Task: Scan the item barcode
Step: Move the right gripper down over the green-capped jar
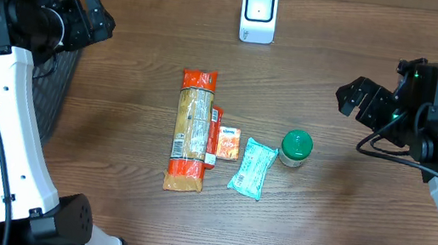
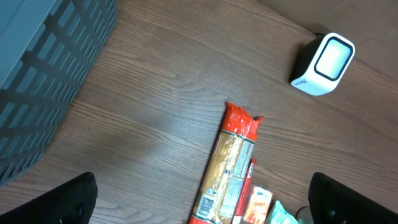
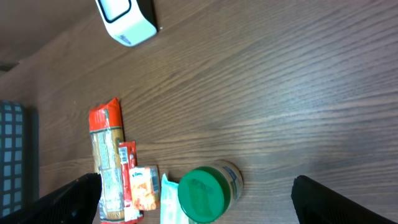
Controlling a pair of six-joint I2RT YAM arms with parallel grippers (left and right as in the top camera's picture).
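Brown wood covers the surface (image 1: 121, 83), with a dark basket (image 1: 58, 91) at the left edge. My left claw (image 1: 105, 25) and right claw (image 1: 350, 96) hang off to the sides, both spread wide with nothing in them. The things to scan lie in a row in the middle: a long pasta bag (image 1: 192, 132), a small orange packet (image 1: 227, 143), a blue-green pouch (image 1: 252, 168) and a jar (image 1: 295, 147) with a green lid. The white scanner (image 1: 259, 14) stands at the far edge, well apart from them.

What worries me is how close they lie. The packet, the pouch and the jar sit just beside each other, so if I come down on one, a finger could push its neighbour away. The jar is round and could tip and roll. The pouch is flat and soft, so a claw may slip off it. The pasta bag is long, and pinched at one end it would likely droop. I cannot tell where each barcode is, so one could end up facing away from the scanner.
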